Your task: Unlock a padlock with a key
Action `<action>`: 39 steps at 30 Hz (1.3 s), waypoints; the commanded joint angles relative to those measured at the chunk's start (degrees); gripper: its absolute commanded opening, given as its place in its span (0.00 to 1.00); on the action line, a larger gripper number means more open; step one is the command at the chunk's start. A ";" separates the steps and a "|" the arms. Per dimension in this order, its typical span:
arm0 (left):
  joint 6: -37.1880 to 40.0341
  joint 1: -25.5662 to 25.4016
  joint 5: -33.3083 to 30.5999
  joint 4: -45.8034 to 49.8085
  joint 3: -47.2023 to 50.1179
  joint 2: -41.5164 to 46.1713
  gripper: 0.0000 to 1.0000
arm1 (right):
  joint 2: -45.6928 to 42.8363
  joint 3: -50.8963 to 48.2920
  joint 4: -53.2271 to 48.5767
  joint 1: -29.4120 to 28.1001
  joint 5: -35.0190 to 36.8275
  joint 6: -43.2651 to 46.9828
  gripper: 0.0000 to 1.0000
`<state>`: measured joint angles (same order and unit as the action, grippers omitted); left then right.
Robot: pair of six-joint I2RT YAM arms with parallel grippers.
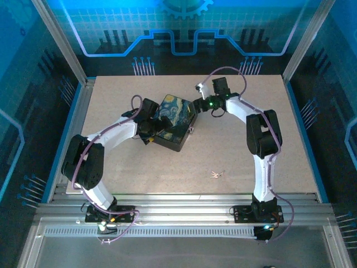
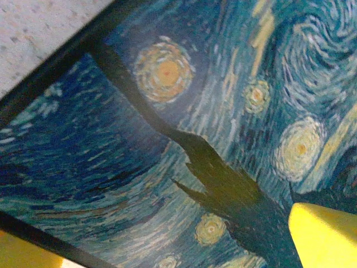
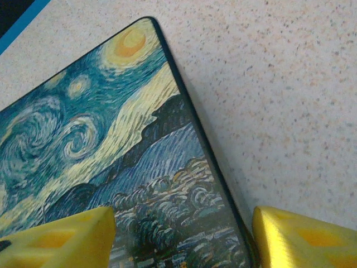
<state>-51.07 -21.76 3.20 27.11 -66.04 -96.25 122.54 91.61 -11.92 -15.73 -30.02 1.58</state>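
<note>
Box (image 1: 170,139) sits mid-worktop (image 1: 128,167), skewed to the worktop edges. Black walls, swirl-painted lid (image 1: 174,113) down flat, so the contents are hidden.

My left hand (image 1: 150,124) is at the box's left side with its jaws wide apart, clamped on nothing. In the wrist view one finger (image 2: 323,237) is over the lid and the other is just past the lid's black edge.

My right hand (image 1: 196,106) is at the box's far-right corner, its jaws partly closed. One finger (image 3: 61,240) is above the lid, the other (image 3: 304,237) is over bare worktop, and the lid edge runs between them. Can't tell if either touches.

Key bunch (image 1: 217,174) lies flat on bare worktop, near-right of the box and well apart from box and both hands. Its long axis runs roughly left-right, slightly tilted. Too small to tell which end is the tip.

Small pale speck (image 1: 191,130) against the box's right side, too small to identify.
</note>
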 commanded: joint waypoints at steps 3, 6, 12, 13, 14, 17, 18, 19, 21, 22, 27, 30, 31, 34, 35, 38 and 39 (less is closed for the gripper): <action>3.10 1.28 -0.04 -2.76 -4.11 -1.63 0.99 | -5.76 -7.00 0.04 -1.39 -2.37 0.26 0.66; 6.49 1.63 -0.31 -2.46 -6.92 -3.30 0.99 | -8.83 -11.51 1.55 -2.02 -0.45 -0.86 0.66; 10.93 1.72 -1.08 -0.11 -14.05 -9.15 0.99 | -12.85 -18.19 2.96 -3.24 4.74 -5.24 0.66; 11.23 1.72 -1.24 0.02 -15.01 -10.11 0.99 | -13.27 -19.09 2.96 -3.41 5.71 -6.34 0.66; 11.49 1.79 -1.42 0.09 -15.98 -11.16 0.99 | -13.74 -19.89 3.04 -3.64 6.76 -7.65 0.66; 11.90 1.85 -2.29 -0.17 -18.93 -14.27 0.99 | -14.25 -21.77 4.27 -4.04 9.02 -12.88 0.66; 11.83 1.81 -2.75 -0.33 -20.08 -15.20 0.99 | -14.19 -22.20 5.11 -4.05 9.24 -14.80 0.66; 11.76 1.82 -3.12 -0.61 -21.39 -16.42 0.99 | -14.06 -22.67 6.02 -4.21 9.36 -16.81 0.66; 11.53 1.81 -3.59 -0.92 -23.93 -18.69 0.99 | -14.04 -23.44 7.59 -4.83 10.60 -20.27 0.66; 11.42 1.81 -3.58 -1.13 -25.30 -19.79 0.99 | -14.05 -23.63 8.00 -5.29 11.63 -21.56 0.66; 13.10 1.81 -2.66 -1.16 -31.57 -24.72 0.99 | -13.32 -23.94 8.89 -7.07 14.67 -25.75 0.67; 14.30 1.98 -3.20 0.23 -34.49 -26.46 0.99 | -13.09 -24.35 9.43 -7.26 15.54 -27.53 0.67; 14.47 2.14 -3.18 0.58 -34.91 -26.63 0.99 | -13.14 -24.45 9.40 -7.21 15.83 -27.81 0.68; 15.32 2.89 -3.16 1.76 -35.10 -25.88 0.99 | -13.72 -24.43 8.68 -6.87 15.90 -28.17 0.70; 16.04 3.24 -3.84 2.61 -35.06 -25.14 0.99 | -14.30 -24.55 8.50 -6.68 15.90 -28.22 0.72; 19.49 4.10 -7.40 5.16 -35.03 -22.57 0.99 | -16.64 -24.73 6.91 -6.32 16.59 -27.65 0.76; 20.91 4.18 -8.92 5.86 -35.12 -21.57 0.99 | -17.35 -24.73 6.22 -6.21 16.96 -27.40 0.77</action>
<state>-34.46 -17.34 -6.07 30.63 -99.07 -121.62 107.24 68.25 -1.76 -20.01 -11.38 -25.69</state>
